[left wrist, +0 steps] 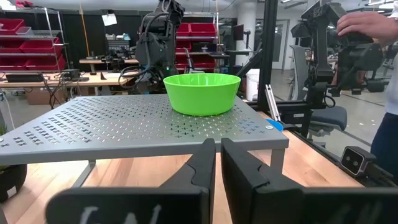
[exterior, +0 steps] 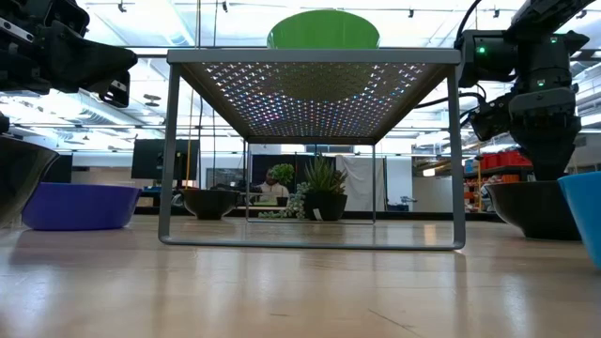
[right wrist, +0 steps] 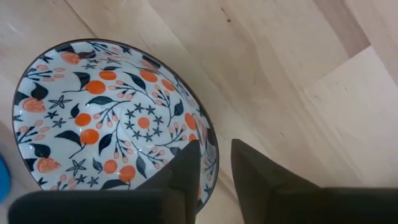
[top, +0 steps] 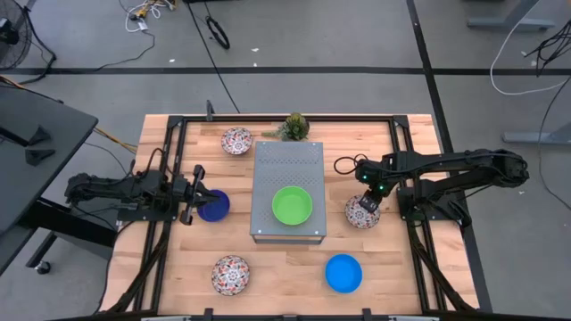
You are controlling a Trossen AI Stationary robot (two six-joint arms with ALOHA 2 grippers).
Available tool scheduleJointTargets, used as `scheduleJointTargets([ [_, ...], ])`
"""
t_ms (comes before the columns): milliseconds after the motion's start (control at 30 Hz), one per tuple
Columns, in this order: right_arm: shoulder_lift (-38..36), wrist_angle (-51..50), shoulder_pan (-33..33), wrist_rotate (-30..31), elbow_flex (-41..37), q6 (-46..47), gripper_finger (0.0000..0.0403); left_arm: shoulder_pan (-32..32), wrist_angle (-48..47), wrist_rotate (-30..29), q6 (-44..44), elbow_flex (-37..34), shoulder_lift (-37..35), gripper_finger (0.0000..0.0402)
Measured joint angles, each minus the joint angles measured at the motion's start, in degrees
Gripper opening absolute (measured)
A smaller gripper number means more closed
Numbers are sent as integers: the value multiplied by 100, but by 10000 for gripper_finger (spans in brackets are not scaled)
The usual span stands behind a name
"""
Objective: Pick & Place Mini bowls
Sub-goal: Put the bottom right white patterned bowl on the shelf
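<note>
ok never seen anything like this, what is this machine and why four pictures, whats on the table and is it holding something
It is a robot with two dark arms at a wooden table, each ending in a two-finger hand. One picture looks straight down, one looks level across the tabletop, and two come from cameras on the arms' wrists.

On the table a grey perforated metal stand carries a green bowl. Around it lie three floral bowls, a dark blue bowl, a light blue bowl and a small plant.

The right hand straddles the rim of one floral bowl, one finger inside and one outside, with a gap showing between them. The left hand, fingers together, waits by the dark blue bowl, holding nothing.
</note>
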Motion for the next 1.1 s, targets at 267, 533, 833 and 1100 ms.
scheduleJointTargets([
  [267,0,2,1,-2,0,-39,76,0,0,0,0,0,2,30],
  [533,0,2,1,-25,0,-42,24,0,0,2,0,0,2,30],
  [833,-2,2,-1,-67,0,-65,5,0,0,1,0,0,2,30],
  [1100,-2,2,-1,-67,0,-68,2,0,0,2,0,0,1,30],
])
